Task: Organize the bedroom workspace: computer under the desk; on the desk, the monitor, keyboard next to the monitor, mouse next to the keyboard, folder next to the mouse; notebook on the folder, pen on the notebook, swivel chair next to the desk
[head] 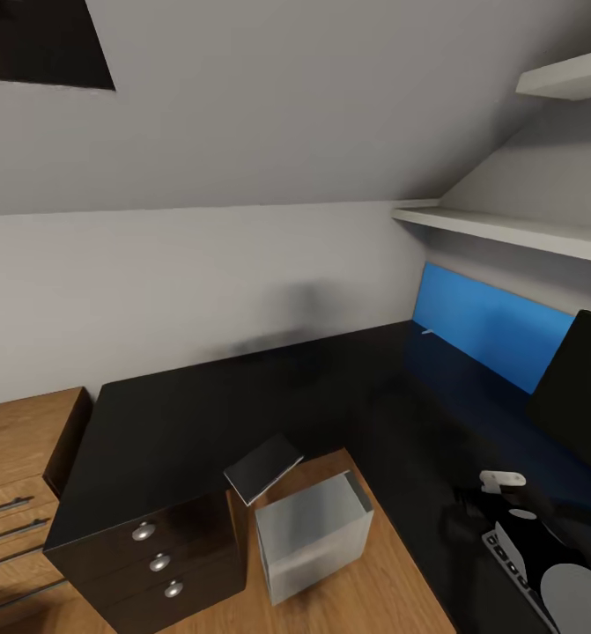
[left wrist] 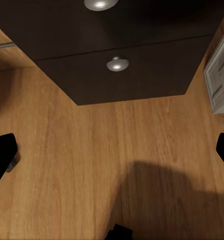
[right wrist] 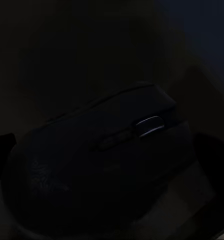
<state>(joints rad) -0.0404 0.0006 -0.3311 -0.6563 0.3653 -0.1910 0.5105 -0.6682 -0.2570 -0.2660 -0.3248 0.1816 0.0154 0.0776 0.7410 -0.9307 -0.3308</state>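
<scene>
one mouse point(right wrist: 96, 160) is seen close under the right gripper point(right wrist: 109, 150), between its two dark fingers, scroll wheel showing; whether the fingers are clamped on it cannot be told in the gloom. in the head view the right arm is at the near right, over the black desk point(head: 242, 396), near the monitor point(head: 577, 396). left gripper point(left wrist: 112, 150): spread wide, holding nothing, over wooden floor point(left wrist: 91, 165) beside the drawers point(left wrist: 122, 65).

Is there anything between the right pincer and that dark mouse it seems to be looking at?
Nothing visible does. In the right wrist view the mouse sits close up between the pincer's dark fingertips, with no other object in front of it.
</scene>
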